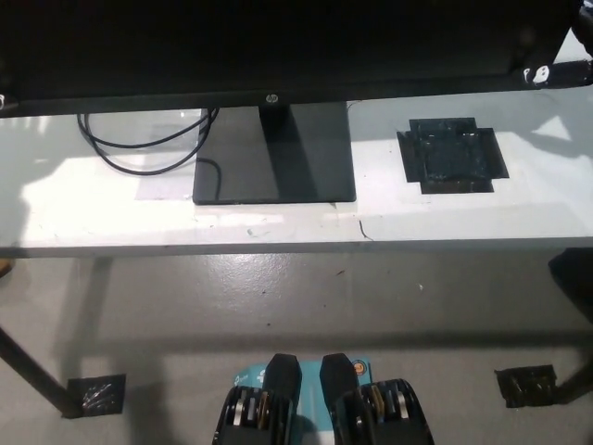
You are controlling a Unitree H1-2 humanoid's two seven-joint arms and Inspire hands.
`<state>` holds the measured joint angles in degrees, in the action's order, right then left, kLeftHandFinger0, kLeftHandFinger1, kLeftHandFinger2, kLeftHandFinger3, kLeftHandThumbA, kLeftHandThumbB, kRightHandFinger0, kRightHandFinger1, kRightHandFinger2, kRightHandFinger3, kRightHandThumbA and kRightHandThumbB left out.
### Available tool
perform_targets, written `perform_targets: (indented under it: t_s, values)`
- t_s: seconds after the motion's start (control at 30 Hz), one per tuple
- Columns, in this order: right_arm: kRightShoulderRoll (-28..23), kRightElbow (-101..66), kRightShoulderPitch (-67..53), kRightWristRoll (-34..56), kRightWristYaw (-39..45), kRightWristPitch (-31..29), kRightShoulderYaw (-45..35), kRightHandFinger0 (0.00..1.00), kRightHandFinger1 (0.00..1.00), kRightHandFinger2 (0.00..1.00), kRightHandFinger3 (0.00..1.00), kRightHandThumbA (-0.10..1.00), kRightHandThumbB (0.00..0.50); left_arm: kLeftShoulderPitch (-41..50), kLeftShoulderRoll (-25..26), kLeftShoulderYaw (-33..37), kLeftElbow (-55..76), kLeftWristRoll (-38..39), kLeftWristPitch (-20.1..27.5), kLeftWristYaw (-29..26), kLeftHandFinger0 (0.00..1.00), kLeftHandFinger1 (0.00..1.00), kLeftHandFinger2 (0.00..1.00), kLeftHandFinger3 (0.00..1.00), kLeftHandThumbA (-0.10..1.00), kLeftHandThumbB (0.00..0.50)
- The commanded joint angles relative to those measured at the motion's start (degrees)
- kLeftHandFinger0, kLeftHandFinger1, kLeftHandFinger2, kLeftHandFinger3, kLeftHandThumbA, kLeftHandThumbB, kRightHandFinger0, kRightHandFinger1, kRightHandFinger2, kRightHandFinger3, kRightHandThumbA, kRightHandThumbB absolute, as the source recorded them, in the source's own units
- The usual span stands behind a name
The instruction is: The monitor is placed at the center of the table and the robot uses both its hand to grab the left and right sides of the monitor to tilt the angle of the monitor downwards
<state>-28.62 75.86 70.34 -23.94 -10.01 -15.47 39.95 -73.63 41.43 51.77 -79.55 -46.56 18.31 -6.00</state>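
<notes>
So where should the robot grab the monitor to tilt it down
By its two side edges, one hand from each side. The monitor is wide, standing on a narrow central neck above its base, so holding both ends should tilt it evenly. The right hand is at the right corner already.

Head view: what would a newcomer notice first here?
The big black monitor fills the top, its stand base resting mid-table. A patch of black tape lies right of the base on the white table, and a looped black cable lies to its left.

Black monitor (pixel 278 46) – wide dark screen across the top, on flat rectangular stand
</notes>
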Motion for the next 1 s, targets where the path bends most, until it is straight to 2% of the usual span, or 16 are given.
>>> perform_targets:
  t_s: [0.0,0.07,0.13,0.17,0.3,0.4,0.43,0.47,0.6,0.63,0.67,0.77,0.8,0.87,0.9,0.97]
  values:
    - [-0.2,-12.8,-3.7,-3.7,-11.1,-10.0,-3.5,1.0,1.0,1.0,1.0,0.57,0.5,-0.3,1.5,-6.3,5.0,2.8,0.4,-9.8,1.0,1.0,1.0,1.0,0.94,0.379]
    - [-2.4,-18.7,-8.3,-1.4,-9.5,-11.3,-6.4,1.0,1.0,1.0,1.0,0.55,0.5,3.9,2.9,-10.7,8.2,5.5,3.7,-11.0,1.0,1.0,1.0,1.0,0.92,0.384]
    - [-5.1,-26.3,-13.7,1.5,-5.3,-10.6,-9.9,1.0,1.0,1.0,1.0,0.64,0.5,9.5,4.9,-16.2,14.8,9.8,6.3,-8.6,1.0,1.0,1.0,1.0,0.95,0.388]
    - [-6.4,-31.0,-16.9,5.2,-1.9,-9.9,-12.5,1.0,1.0,1.0,1.0,0.68,0.5,13.7,6.0,-19.9,21.1,13.1,6.1,-6.1,1.0,1.0,1.0,1.0,0.96,0.394]
    - [-9.8,-41.9,-26.9,14.8,4.8,-8.3,-19.2,1.0,1.0,1.0,1.0,0.69,0.5,28.4,8.0,-30.8,41.3,23.9,1.3,0.5,1.0,1.0,1.0,1.0,0.95,0.381]
    - [-9.7,-42.8,-27.5,14.7,5.6,-7.9,-20.3,1.0,1.0,1.0,1.0,0.69,0.5,29.5,7.7,-32.8,42.9,23.6,0.6,1.7,1.0,1.0,1.0,1.0,0.95,0.38]
    - [-12.0,-49.5,-35.3,18.8,5.9,-6.3,-23.5,1.0,1.0,1.0,1.0,0.79,0.5,41.4,7.1,-39.8,53.6,33.2,0.8,0.7,1.0,1.0,1.0,1.0,0.86,0.335]
    - [-12.3,-52.3,-38.2,20.3,5.6,-5.3,-25.2,1.0,1.0,1.0,1.0,0.8,0.5,45.2,6.6,-42.3,56.4,36.4,1.6,0.3,1.0,1.0,1.0,1.0,0.82,0.323]
    - [-11.5,-54.1,-40.1,20.4,6.3,-4.4,-27.6,1.0,1.0,1.0,1.0,0.8,0.5,47.7,5.5,-46.0,59.3,37.2,0.2,2.7,1.0,1.0,1.0,1.0,0.82,0.322]
    - [-11.7,-58.6,-47.0,21.9,1.9,-7.4,-31.5,1.0,1.0,1.0,1.0,0.87,0.5,54.7,4.1,-48.9,62.4,39.3,2.0,-0.4,1.0,1.0,1.0,1.0,0.91,0.342]
    - [-11.4,-60.1,-49.0,22.6,1.2,-7.7,-33.1,1.0,1.0,1.0,1.0,0.89,0.5,57.0,3.2,-50.5,63.5,40.5,1.9,-0.3,1.0,1.0,1.0,1.0,0.93,0.361]
    - [-10.8,-61.3,-50.0,22.5,2.1,-7.2,-34.8,1.0,1.0,1.0,1.0,0.89,0.5,58.1,2.1,-52.6,64.6,40.7,1.2,1.1,1.0,1.0,1.0,1.0,0.93,0.361]
    - [-9.7,-63.3,-52.9,21.9,-0.6,-9.6,-36.7,1.0,1.0,1.0,1.0,0.88,0.5,62.5,1.1,-54.5,67.5,42.1,2.1,0.1,1.0,1.0,1.0,1.0,0.95,0.382]
    - [-9.2,-63.9,-53.4,21.7,-0.3,-9.6,-37.6,1.0,1.0,1.0,1.0,0.88,0.5,63.1,0.5,-55.6,68.2,42.1,1.9,0.8,1.0,1.0,1.0,1.0,0.96,0.383]
    - [-6.5,-68.5,-56.3,21.6,-2.8,-11.5,-39.0,1.0,1.0,1.0,1.0,0.93,0.498,67.8,-1.0,-55.8,75.4,42.3,1.9,0.1,1.0,1.0,1.0,1.0,1.0,0.382]
    - [-6.0,-68.8,-56.4,21.5,-1.9,-11.4,-39.8,1.0,1.0,1.0,1.0,0.93,0.5,68.0,-1.5,-56.7,75.9,42.3,1.5,0.9,1.0,1.0,1.0,1.0,1.0,0.382]
